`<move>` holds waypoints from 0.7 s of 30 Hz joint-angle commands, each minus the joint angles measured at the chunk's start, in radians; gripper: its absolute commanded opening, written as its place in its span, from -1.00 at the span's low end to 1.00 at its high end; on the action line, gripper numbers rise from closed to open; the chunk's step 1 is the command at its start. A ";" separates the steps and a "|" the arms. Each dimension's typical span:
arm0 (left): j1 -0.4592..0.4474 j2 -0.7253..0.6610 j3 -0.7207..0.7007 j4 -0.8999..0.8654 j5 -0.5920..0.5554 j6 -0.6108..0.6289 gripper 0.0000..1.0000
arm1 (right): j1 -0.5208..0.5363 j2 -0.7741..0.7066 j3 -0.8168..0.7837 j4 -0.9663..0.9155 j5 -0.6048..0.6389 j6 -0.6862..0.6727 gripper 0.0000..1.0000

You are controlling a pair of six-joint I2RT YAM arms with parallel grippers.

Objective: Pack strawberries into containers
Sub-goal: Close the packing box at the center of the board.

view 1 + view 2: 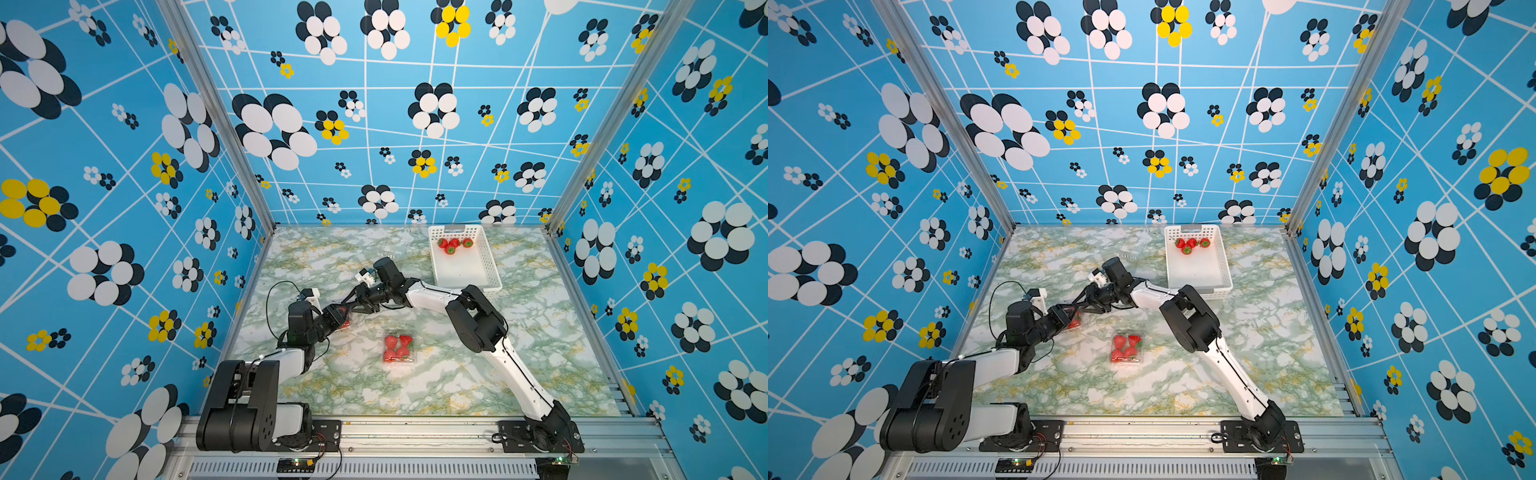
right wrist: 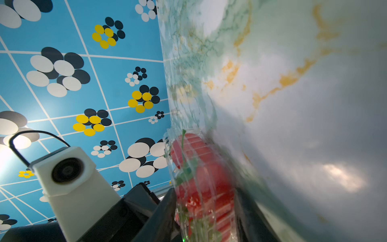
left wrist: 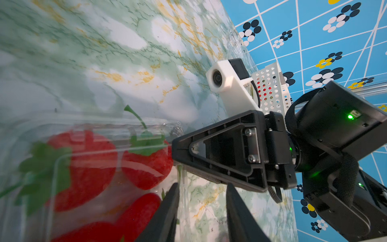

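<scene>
left gripper (image 3: 202,187): at 9 o'clock of the table (image 1: 457,374) centre. The jaws stand partway apart and straddle one edge of the punnet. You can't tell whether they actually clamp it.
punnet (image 3: 167,126): at 9 o'clock, between the two grippers. You can't tell whether it sits on the table or is lifted.
strawberries (image 3: 83,167): at least three inside, packed tight, with one stem poking past the rim.
right gripper (image 2: 204,194): reaches in from 3 o'clock. It has a finger on each side of the punnet and is closed across it. The wrist view is blurred.
handling: you're likely dealing with thin clear plastic that is light, springy and slick. It will buckle or pop out if you squeeze hard. The berries look glossy and roll easily.
hold: take the punnet across opposite walls near the rim, where it's stiffest, not by a flat face. Take a berry across its red body, not by the stem.
packed punnet (image 1: 414,358): just off centre toward 7 o'clock, holding four berries, well apart from both grippers.
basket (image 1: 465,272): white and perforated, at 1 o'clock.
loose strawberries (image 1: 454,245): four, bunched at the basket's 12 o'clock end. By my judgement they are not yet packed.
look: the punnets are clear, squarish and ribbed. The berries are shiny red with green leafy caps and thin stems.
</scene>
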 commanded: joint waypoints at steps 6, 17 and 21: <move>-0.009 0.030 -0.003 0.021 0.010 -0.011 -0.22 | 0.011 0.038 0.037 -0.042 -0.013 -0.036 -0.39; -0.010 0.025 0.000 0.018 0.007 -0.011 -0.22 | 0.013 0.035 0.034 -0.037 -0.019 -0.037 -0.73; -0.008 0.015 -0.002 0.021 0.007 -0.012 -0.22 | 0.012 0.021 0.027 -0.015 -0.027 -0.033 -0.53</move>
